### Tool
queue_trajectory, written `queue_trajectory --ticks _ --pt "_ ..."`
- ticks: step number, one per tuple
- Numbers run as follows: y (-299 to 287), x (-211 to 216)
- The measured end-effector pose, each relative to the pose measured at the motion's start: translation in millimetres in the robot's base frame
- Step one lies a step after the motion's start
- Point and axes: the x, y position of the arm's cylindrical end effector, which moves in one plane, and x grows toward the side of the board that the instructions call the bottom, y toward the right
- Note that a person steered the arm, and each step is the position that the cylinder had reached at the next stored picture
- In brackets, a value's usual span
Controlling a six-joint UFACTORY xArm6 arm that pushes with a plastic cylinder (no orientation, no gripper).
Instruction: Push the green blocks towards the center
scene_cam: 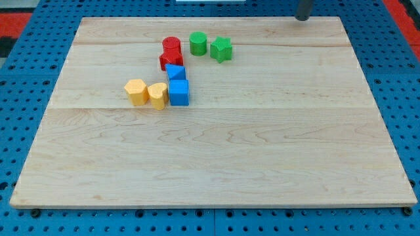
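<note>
Tip at worktop top edge, bare rod, grasping nothing. Green cylinder and green star block sit down-left of it, near that edge; open wood below them.

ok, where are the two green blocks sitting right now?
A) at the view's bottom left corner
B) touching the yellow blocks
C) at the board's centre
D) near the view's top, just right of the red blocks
D: the green cylinder and green star-like block sit side by side near the view's top, just right of the red blocks, while my tip is off towards the view's top right.
</note>
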Motion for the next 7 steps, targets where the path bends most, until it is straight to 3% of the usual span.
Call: queue_trajectory --ticks 2,5,7 --pt "-133.8 13.0" --pt "-240.7 53.2" --pt "-153.7 101.0"
